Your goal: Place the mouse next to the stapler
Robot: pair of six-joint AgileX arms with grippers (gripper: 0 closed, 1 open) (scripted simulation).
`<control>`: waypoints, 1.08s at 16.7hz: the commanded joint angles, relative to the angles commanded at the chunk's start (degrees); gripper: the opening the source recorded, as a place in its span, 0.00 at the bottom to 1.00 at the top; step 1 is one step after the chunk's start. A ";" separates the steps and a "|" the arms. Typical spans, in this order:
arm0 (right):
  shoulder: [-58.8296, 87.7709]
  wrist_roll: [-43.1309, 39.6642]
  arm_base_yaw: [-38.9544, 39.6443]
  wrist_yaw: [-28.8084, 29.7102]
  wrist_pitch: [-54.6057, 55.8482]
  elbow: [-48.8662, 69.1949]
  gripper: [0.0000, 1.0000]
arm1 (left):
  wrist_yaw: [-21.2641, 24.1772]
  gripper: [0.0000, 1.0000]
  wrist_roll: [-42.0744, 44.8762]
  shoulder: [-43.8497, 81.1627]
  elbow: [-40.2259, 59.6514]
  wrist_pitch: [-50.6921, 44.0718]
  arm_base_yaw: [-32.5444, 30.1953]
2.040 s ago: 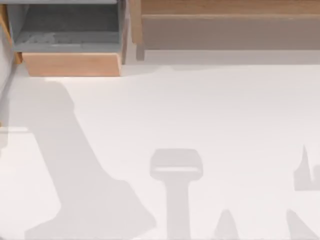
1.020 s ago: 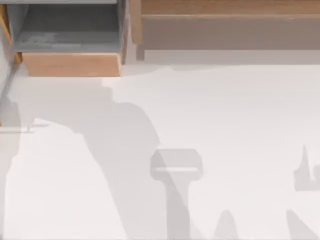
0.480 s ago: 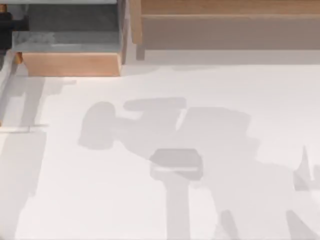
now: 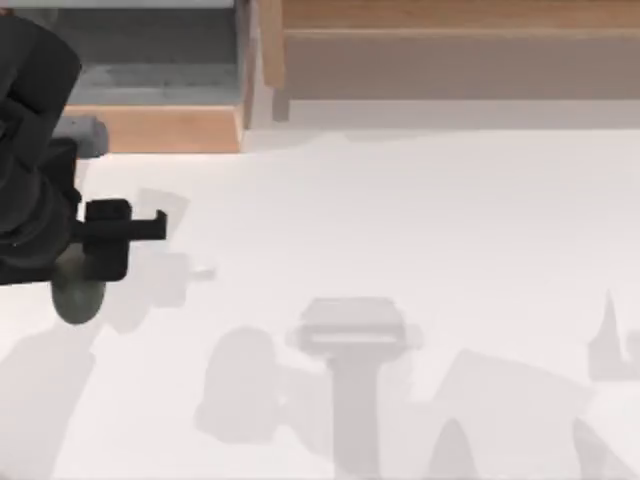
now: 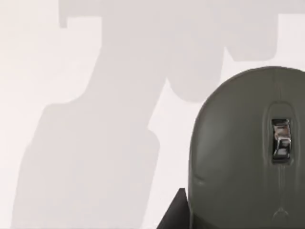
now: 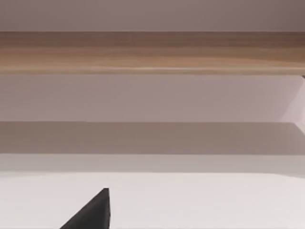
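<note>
White table (image 4: 450, 230), grey-green domed mouse (image 5: 248, 152)

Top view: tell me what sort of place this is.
Probably a simulated office desk: a white table, a wooden drawer unit and wooden shelf along its far edge, and a grey computer mouse at the left arm's claw.

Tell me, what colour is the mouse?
The mouse is dark grey-green with a shiny silver scroll wheel; the left wrist view shows it best.
</note>
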 joint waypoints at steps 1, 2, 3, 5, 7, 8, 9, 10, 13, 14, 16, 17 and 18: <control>0.00 0.00 0.00 0.00 0.00 0.00 1.00 | -0.10 0.00 -1.68 -2.27 -3.84 0.42 -1.92; 0.00 0.00 0.00 0.00 0.00 0.00 1.00 | -0.19 0.00 -3.27 -4.39 -7.51 0.77 -3.73; 0.00 0.00 0.00 0.00 0.00 0.00 1.00 | -0.27 0.00 -4.76 -6.38 -10.99 1.08 -5.42; 0.00 0.00 0.00 0.00 0.00 0.00 1.00 | -0.38 0.00 -7.49 -9.96 -17.41 1.57 -8.48; 0.00 0.00 0.00 0.00 0.00 0.00 1.00 | -0.44 0.00 -9.71 -12.81 -22.69 1.88 -10.94; 0.00 0.00 0.00 0.00 0.00 0.00 1.00 | -0.46 0.00 -10.65 -14.01 -24.95 1.98 -11.97; 0.00 0.00 0.00 0.00 0.00 0.00 1.00 | -0.46 0.00 -11.38 -14.93 -26.73 2.03 -12.78; 0.00 0.00 0.00 0.00 0.00 0.00 1.00 | -0.46 0.00 -11.97 -15.65 -28.17 2.05 -13.43; 0.00 0.00 0.00 0.00 0.00 0.00 1.00 | -0.44 0.00 -12.72 -16.56 -30.00 2.06 -14.24; 0.00 0.00 0.00 0.00 0.00 0.00 1.00 | -0.44 0.00 -12.72 -16.56 -30.00 2.06 -14.24; 0.00 0.00 0.00 0.00 0.00 0.00 1.00 | -0.44 0.00 -12.72 -16.56 -30.00 2.06 -14.24; 0.00 0.00 0.00 0.00 0.00 0.00 1.00 | -0.44 0.00 -12.72 -16.56 -30.00 2.06 -14.24; 0.00 0.00 0.00 0.00 0.00 0.00 1.00 | -0.46 0.00 -12.57 -16.33 -29.88 2.01 -14.02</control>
